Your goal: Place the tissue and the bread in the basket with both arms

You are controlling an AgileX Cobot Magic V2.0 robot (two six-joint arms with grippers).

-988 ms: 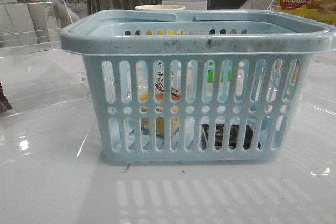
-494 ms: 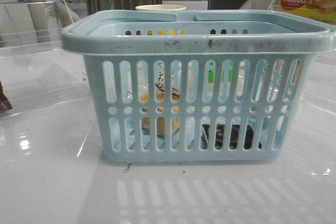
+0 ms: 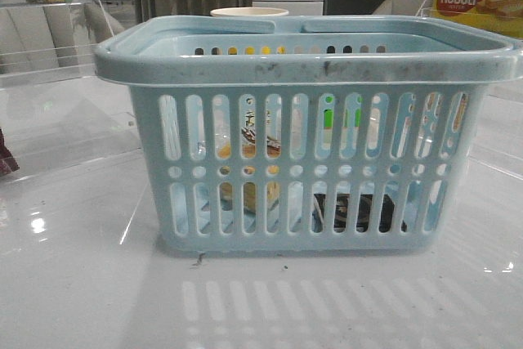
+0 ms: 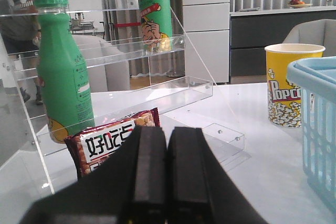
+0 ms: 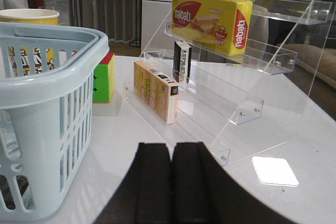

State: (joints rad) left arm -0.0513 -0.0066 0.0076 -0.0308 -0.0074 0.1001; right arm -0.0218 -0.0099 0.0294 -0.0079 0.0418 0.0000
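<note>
From the front, the basket (image 3: 306, 132) sits square on the white table (image 3: 82, 300), and through its slots I can see both of my loads already inside it. The bread (image 3: 249, 194) shows golden against the basket's left-middle slots, leaning rather than flat as far as I can tell; the tissue (image 3: 358, 212) lies dark and low on the basket floor, just right of the bread. Neither of my claws appears here. I judge the placing step finished, so the next move calls for little more than keeping both arms clear of the basket.

At my left wrist, my left claw (image 4: 167, 169) is clenched, pads pressed together on nothing. The basket's corner stands off to one side, well apart from it, beside a popcorn cup (image 4: 113, 140).

At my right wrist, my right claw (image 5: 171, 182) is likewise clenched and empty. The basket stands near it, alongside, with bread and tissue hidden behind the wall.
</note>
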